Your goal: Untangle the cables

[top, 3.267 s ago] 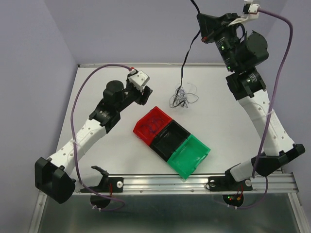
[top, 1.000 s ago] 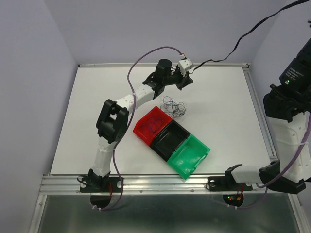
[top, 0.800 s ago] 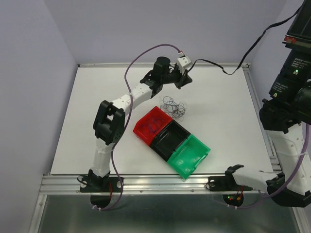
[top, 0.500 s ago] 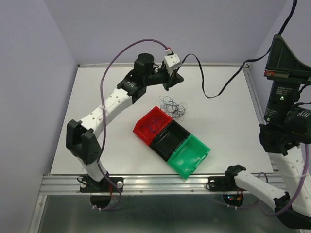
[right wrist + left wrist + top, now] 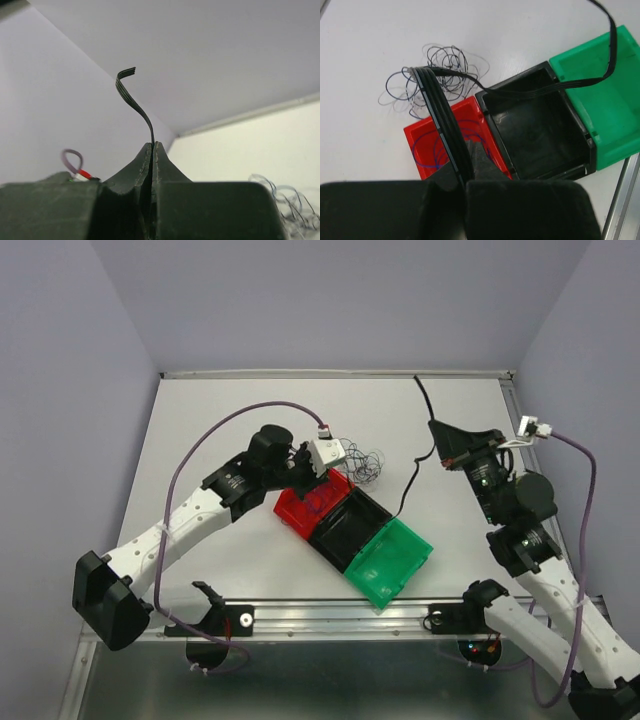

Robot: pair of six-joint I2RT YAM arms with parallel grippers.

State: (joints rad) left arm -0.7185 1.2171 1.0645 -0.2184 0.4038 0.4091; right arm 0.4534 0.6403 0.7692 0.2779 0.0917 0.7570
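Note:
A flat black ribbon cable (image 5: 409, 489) runs between my two grippers. My left gripper (image 5: 303, 475) hangs over the red bin, shut on one end (image 5: 451, 134). From there the cable loops up past the tangle, then crosses the black and green bins. My right gripper (image 5: 437, 427) is shut on it near the other end, and a short free tail (image 5: 131, 92) curls above the closed fingertips (image 5: 159, 148). A tangle of thin black and white wires (image 5: 366, 464) lies on the table beyond the red bin. A blue wire (image 5: 434, 150) lies coiled in the red bin.
Red (image 5: 293, 508), black (image 5: 352, 532) and green (image 5: 398, 560) bins stand joined in a diagonal row at the table's middle front. The table's back rail (image 5: 330, 373) and side walls bound the space. Mauve hoses (image 5: 215, 432) arch over both arms.
My left gripper has pulled back from the far edge to above the red bin, bringing the black cable. My right arm has come down from high on the right to well above the table.

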